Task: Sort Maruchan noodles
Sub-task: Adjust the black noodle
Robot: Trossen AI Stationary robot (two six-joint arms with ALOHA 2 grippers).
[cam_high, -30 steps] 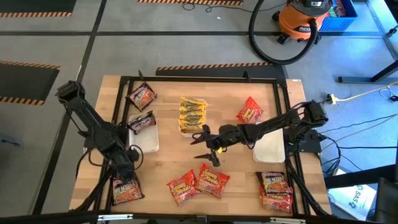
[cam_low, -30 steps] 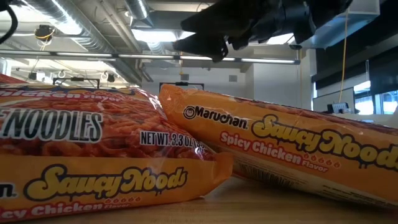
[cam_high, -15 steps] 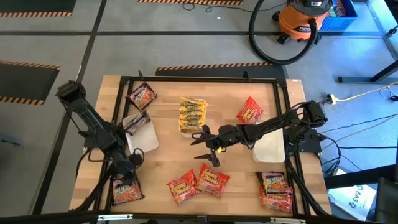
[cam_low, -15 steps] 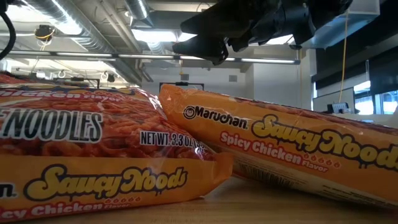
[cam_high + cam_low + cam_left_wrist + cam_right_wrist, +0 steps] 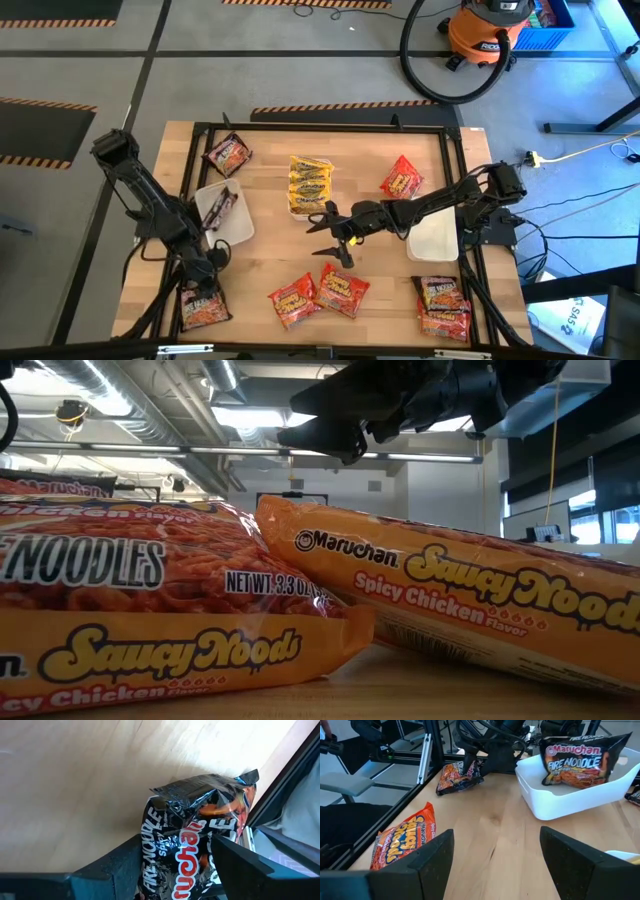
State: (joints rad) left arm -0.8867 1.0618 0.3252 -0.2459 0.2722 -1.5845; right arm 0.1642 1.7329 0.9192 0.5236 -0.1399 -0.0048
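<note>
Left gripper (image 5: 207,262): low at the table's near-left, just above a dark packet (image 5: 203,303); in the left wrist view the fingers (image 5: 117,867) stand either side of that packet (image 5: 197,845), which reads "FIRE NOODLE" and part of "Maruchan" in red. Whether they press on it cannot be told.
Left white tray (image 5: 238,229): beside the left arm; a dark packet (image 5: 221,207) stands tilted in it. In the right wrist view this packet (image 5: 577,760) reads "Maruchan FIRE NOODLE" and leans against the tray wall (image 5: 570,797).
Far-left packet (image 5: 229,154): dark with a reddish print, flat on the wood near the frame's far-left corner; writing too small to read.
Yellow packets (image 5: 310,183): stacked at the far middle of the table; print unreadable from above.
Right gripper (image 5: 333,232): hovers over bare wood at the table's middle, fingers wide apart, holding nothing.
Orange pair (image 5: 320,294): two packets lying side by side at the near middle. In the low view the left one (image 5: 150,610) reads "NOODLES", "NET WT. 3.3 OZ" and "Saucy Noods"; the right one (image 5: 450,595) reads "Maruchan Saucy Noods Spicy Chicken Flavor".
Red packet (image 5: 401,180): alone at the far right; label not legible.
Right white tray (image 5: 436,240): under the right arm, by the frame's right rail.
Near-right pile (image 5: 443,305): several packets overlapping at the corner; writing unreadable.
Floor beyond: an orange shop vacuum (image 5: 490,30) labelled "RIDGID".
</note>
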